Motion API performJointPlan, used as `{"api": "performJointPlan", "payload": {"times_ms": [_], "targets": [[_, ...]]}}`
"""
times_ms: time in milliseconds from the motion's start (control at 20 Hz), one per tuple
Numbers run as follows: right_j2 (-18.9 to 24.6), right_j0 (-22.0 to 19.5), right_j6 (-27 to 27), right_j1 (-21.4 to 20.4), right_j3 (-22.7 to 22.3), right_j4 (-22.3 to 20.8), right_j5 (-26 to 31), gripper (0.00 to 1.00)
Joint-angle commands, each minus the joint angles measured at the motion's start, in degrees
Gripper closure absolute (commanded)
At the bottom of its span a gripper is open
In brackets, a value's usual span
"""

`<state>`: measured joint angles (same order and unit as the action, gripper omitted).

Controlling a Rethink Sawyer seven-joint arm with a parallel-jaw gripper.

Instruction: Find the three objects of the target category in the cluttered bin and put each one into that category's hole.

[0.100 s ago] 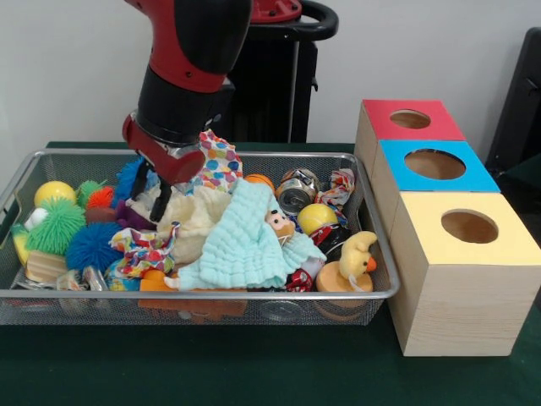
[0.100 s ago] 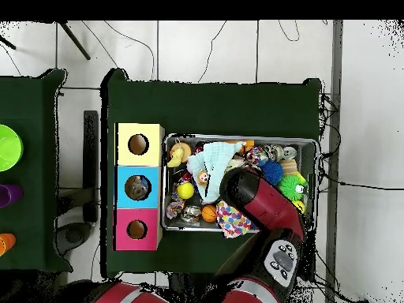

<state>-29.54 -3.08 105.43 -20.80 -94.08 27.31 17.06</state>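
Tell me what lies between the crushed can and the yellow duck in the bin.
In the front view, a yellow ball sits between the can and the duck, with dark red-and-black clutter under it that I cannot identify.

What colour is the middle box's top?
Blue; the middle box shows best in the front view.

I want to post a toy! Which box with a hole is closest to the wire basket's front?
The yellow-topped box. It stands beside the basket's front corner, while the blue box and red box line up farther back.
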Motion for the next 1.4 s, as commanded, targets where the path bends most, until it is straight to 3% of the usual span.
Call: {"api": "performJointPlan", "payload": {"times_ms": [50,500,950,1400], "targets": [[-0.4,2.4,12.7,-1.3,5.2,0.4,10.1,1.0],[-3.2,5.2,14.4,-1.2,6.6,0.9,12.6,1.0],[-4.7,6.4,16.5,2.9,12.8,2.2,14.8,1.0],[-11.1,11.1,23.1,7.5,18.0,4.5,17.0,1.0]]}}
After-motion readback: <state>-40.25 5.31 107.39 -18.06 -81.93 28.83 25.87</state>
